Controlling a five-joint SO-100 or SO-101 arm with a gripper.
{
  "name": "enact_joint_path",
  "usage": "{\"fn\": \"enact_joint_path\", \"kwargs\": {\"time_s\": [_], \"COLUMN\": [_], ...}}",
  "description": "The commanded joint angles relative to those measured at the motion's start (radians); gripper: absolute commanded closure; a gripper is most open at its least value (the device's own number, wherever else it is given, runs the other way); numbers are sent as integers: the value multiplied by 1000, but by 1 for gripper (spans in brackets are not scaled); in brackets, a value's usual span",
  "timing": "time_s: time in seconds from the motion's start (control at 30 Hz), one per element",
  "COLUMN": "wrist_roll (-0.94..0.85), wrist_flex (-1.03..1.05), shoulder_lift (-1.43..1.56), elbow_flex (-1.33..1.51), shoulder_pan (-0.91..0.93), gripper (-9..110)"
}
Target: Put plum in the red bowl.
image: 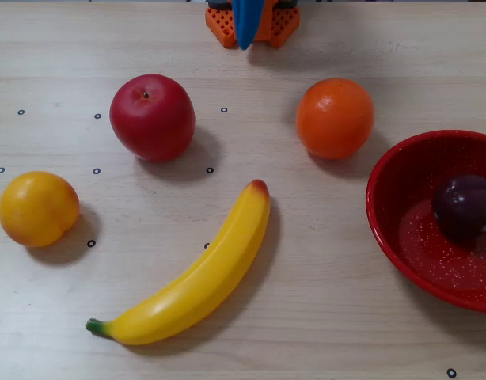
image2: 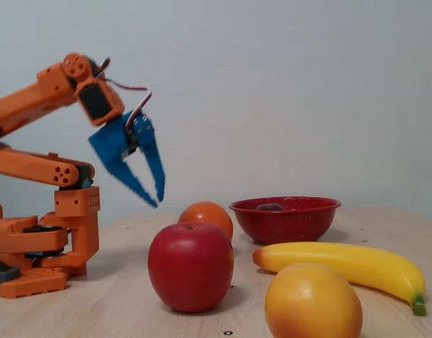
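Observation:
The dark purple plum lies inside the red bowl at the right edge of the overhead view. In the fixed view only its top shows above the bowl's rim. My gripper has blue fingers, hangs in the air well left of the bowl, above the table near the arm's base, and holds nothing. Its jaws stand slightly apart. In the overhead view only a blue finger shows at the top edge.
A red apple, an orange, a yellow-orange round fruit and a banana lie on the wooden table. The orange arm base stands at the left of the fixed view.

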Motion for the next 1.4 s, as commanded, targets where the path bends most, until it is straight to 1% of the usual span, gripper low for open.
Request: {"fn": "enact_joint_path", "kwargs": {"time_s": [0.0,0.17,0.53,0.83,1.23,1.37], "wrist_roll": [-23,-9,95,123,155,137], "wrist_flex": [-34,-77,-288,-525,-538,-538], "shoulder_lift": [55,224,394,394,394,394], "elbow_flex": [15,196,492,719,732,732], "shoulder_pan": [3,-25,-83,-77,-77,-87], "gripper": [102,102,102,102,102,102]}}
